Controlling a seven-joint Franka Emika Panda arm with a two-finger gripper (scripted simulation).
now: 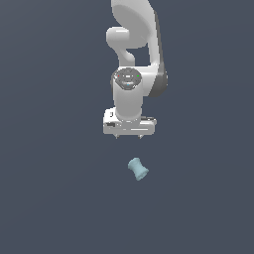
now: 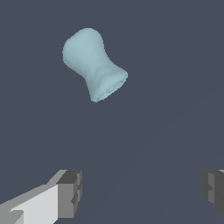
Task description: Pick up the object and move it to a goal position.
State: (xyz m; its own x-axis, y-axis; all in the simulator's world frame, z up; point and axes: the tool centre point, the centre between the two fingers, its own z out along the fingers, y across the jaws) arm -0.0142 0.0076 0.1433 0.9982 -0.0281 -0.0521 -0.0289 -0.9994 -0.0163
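The object (image 1: pixel 138 169) is a small pale blue spool with a narrowed waist, lying on its side on the dark grey floor. In the exterior view it rests a little below and slightly toward the exterior view's right of my white gripper (image 1: pixel 129 136). The gripper hangs above the floor, apart from the spool, with only its short fingertips showing under the hand. The wrist view shows the object (image 2: pixel 93 65) ahead of the gripper (image 2: pixel 142 192), whose two dark-padded fingers (image 2: pixel 70 192) stand wide apart with nothing between them.
The white arm (image 1: pixel 134 44) rises behind the gripper toward the top of the exterior view. Plain dark grey floor (image 1: pixel 49 198) surrounds the spool on all sides.
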